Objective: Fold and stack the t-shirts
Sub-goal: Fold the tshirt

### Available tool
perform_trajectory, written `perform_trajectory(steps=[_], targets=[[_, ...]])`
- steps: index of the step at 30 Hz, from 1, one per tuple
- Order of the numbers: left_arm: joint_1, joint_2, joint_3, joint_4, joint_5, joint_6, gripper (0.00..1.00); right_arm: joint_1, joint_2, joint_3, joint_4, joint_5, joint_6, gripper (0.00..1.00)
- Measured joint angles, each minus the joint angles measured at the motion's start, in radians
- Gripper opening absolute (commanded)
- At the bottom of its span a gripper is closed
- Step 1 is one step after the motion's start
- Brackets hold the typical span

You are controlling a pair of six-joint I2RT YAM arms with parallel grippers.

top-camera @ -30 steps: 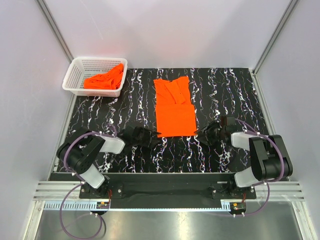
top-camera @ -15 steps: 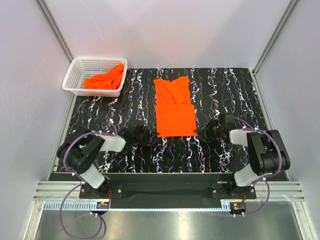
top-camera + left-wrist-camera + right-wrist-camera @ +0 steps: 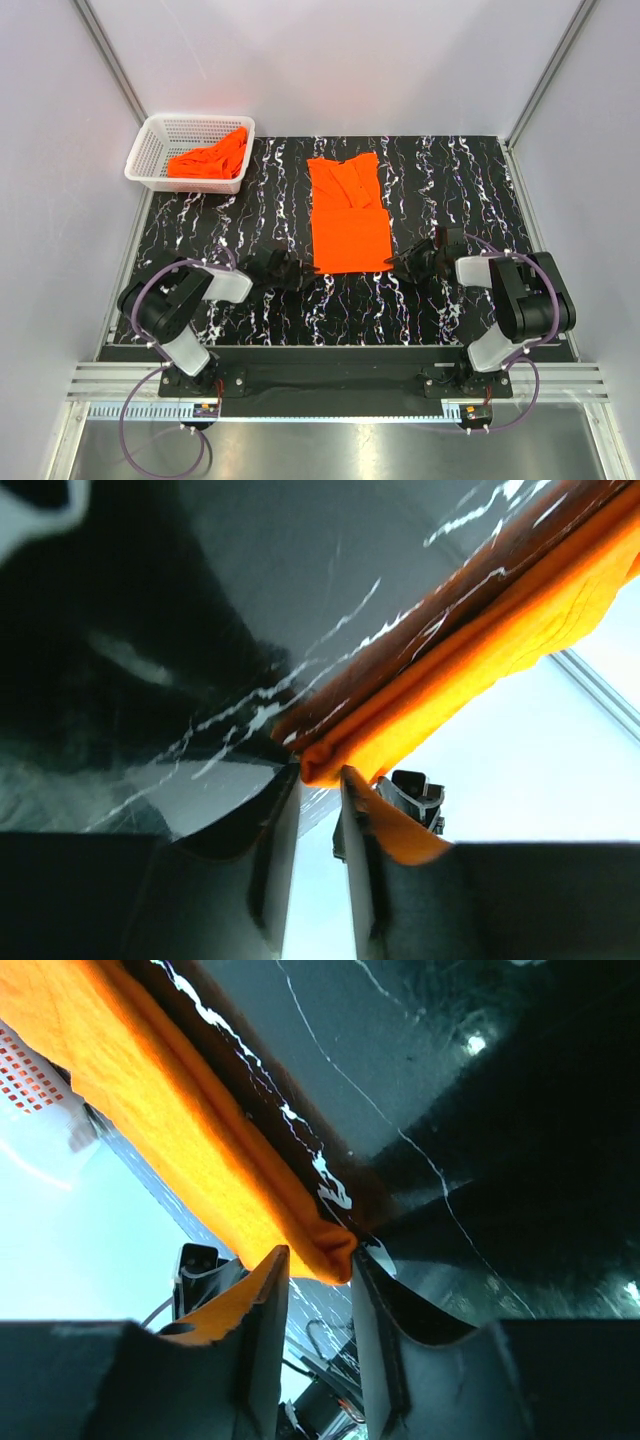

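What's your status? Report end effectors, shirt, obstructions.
Left end effector at folded t-shirt near-left corner, right end effector at near-right corner; grip unconfirmed. Shirt lies flat on table. Second t-shirt in basket. No obstruction seen.

Both the left claw [image 3: 320, 776] and right claw [image 3: 320, 1260] are closing on the edge-cropped t-shirt [image 3: 170, 1110].

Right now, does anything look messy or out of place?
The bright orange cloth t-shirt on the black marbled table has its sleeves folded in at its far half; another orange t-shirt lies crumpled in the white plastic mesh basket.
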Motion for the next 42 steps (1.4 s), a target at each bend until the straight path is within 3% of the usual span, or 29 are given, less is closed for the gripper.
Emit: perform_trajectory(steps=[2,3,5,7,15,24,33,42], targets=[[0.007,0.009,0.000,0.010,0.002,0.004,0.19,0.000,0.010,0.003,0.005,-0.002,0.004,0.33],[0.010,0.012,0.000,0.014,0.002,0.008,0.11,0.000,0.015,0.004,0.008,-0.003,0.006,0.29],[0.017,0.018,0.000,0.021,0.005,0.013,0.00,0.000,0.023,0.005,0.010,-0.003,0.005,0.14],[0.023,0.020,0.002,0.027,0.010,0.024,0.00,0.001,0.035,0.007,0.010,-0.004,0.007,0.00],[0.018,-0.060,-0.004,-0.090,0.014,0.100,0.00,0.003,-0.030,0.017,-0.137,0.003,-0.055,0.00],[-0.087,-0.437,-0.124,-0.338,-0.004,0.108,0.00,0.101,-0.317,0.016,-0.452,0.024,-0.138,0.00],[-0.321,-0.782,-0.179,-0.569,-0.097,-0.005,0.00,0.270,-0.677,-0.011,-0.672,0.079,-0.047,0.00],[-0.542,-0.966,-0.192,-0.726,-0.199,-0.057,0.00,0.348,-0.963,-0.032,-0.927,0.100,0.042,0.00]])
